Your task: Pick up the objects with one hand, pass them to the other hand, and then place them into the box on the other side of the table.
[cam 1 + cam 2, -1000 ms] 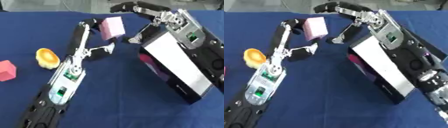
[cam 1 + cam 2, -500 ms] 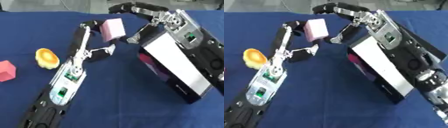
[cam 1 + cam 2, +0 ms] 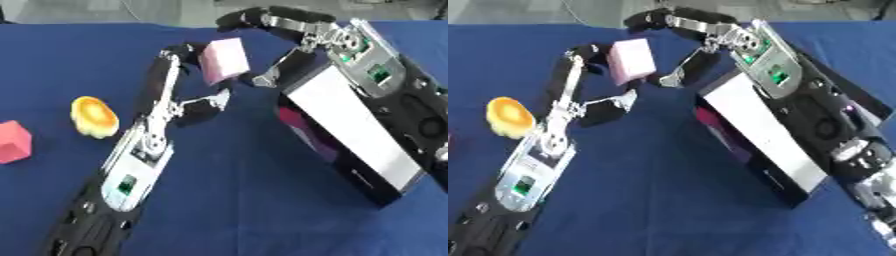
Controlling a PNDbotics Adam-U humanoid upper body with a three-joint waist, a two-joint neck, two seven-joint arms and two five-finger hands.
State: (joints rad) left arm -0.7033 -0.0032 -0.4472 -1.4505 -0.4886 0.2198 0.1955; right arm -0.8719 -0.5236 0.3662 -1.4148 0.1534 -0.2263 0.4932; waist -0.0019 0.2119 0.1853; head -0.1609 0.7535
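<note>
Little has moved since before: left hand point(image 3: 179, 75) still pinches the pink block point(image 3: 223, 61) at upper centre, above the blue counter point(image 3: 236, 200). Right hand point(image 3: 276, 22) arches open just beside it, over the box point(image 3: 350, 135) at right.

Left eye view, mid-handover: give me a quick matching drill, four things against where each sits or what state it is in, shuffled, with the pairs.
Things:
1. pale pink block
2. yellow object
3. red block
4. right robot hand

Places or states:
A. at the view's left edge, on the blue cloth
B. held up off the table by the left robot hand
C. arched open above and beside the pale pink block
D. on the cloth, between the red block and the left arm

Pairs: 1-B, 2-D, 3-A, 4-C
</note>
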